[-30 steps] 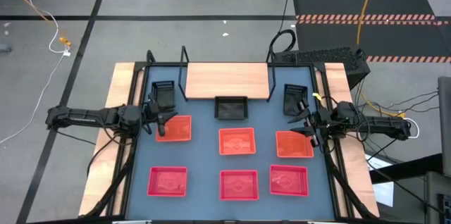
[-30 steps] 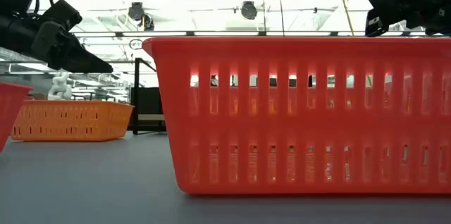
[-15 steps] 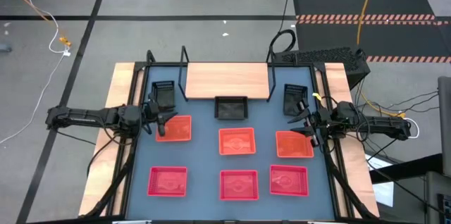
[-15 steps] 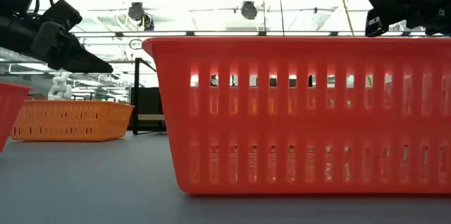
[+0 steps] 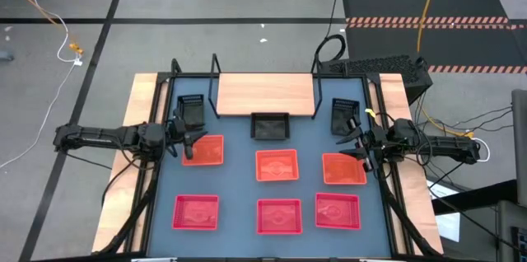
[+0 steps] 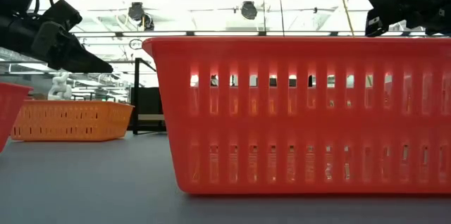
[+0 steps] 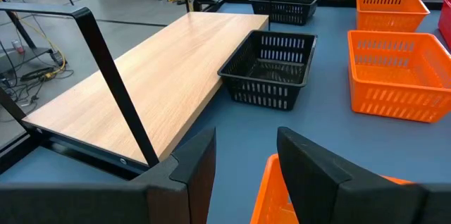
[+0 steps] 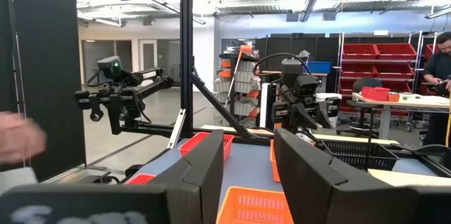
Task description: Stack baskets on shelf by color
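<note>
Nine baskets sit bottom-down on the blue-grey tabletop in three rows. The far row is black (image 5: 269, 126), the middle row orange (image 5: 276, 166), the near row pinkish-red (image 5: 279, 217). The shelf (image 5: 268, 95) stands at the far edge, its board bare. My left gripper (image 5: 188, 138) hovers open over the far left corner of the left orange basket (image 5: 203, 151), beside the left black basket (image 5: 191, 109). My right gripper (image 5: 356, 140) hovers open over the far right corner of the right orange basket (image 5: 343, 169). In the left wrist view the open fingers (image 7: 243, 160) stand above an orange rim (image 7: 278, 196).
Black frame rails run along both table sides (image 5: 156, 180). The shelf's black wire posts (image 7: 116, 90) rise at its ends. A pinkish-red basket (image 6: 296, 111) fills the low view. Beyond the table stand another arm rig (image 8: 120, 101), a person (image 8: 440, 62) and a blurred hand (image 8: 17, 139).
</note>
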`<state>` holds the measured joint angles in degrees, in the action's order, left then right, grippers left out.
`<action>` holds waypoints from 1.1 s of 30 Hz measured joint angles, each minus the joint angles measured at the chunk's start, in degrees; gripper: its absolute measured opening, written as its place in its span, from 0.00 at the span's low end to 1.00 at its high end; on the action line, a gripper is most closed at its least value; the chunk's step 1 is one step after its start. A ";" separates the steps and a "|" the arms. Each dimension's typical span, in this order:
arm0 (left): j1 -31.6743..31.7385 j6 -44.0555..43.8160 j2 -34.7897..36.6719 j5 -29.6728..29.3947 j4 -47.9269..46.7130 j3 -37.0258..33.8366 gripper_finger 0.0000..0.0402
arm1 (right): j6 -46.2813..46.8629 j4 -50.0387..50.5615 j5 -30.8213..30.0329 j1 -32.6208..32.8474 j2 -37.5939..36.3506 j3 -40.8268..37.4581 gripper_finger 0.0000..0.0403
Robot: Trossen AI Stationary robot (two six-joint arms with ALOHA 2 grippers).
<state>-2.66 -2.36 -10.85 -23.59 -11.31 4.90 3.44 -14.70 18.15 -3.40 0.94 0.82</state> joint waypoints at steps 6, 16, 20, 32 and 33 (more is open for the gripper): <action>0.00 0.00 0.00 0.00 -0.01 0.01 0.38 | 0.00 0.00 0.00 0.00 -0.02 0.00 0.30; 0.00 -0.01 0.00 0.00 0.00 0.01 0.38 | 0.81 -4.74 -0.58 0.00 0.01 -0.02 0.30; 0.00 -0.01 0.00 0.00 0.00 0.01 0.38 | 5.64 -9.55 -9.74 0.00 0.01 -0.02 0.30; 0.00 0.12 0.00 -0.02 8.10 -0.01 0.38 | -6.84 -13.08 -52.88 -3.35 6.03 0.02 0.30; 0.00 0.10 0.00 0.00 10.23 -0.01 0.38 | -3.68 -11.08 -54.18 -3.99 7.04 0.02 0.30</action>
<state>-2.66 -2.26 -10.85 -23.60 -1.09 4.89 -0.24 -25.78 -36.03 -7.39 7.98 0.84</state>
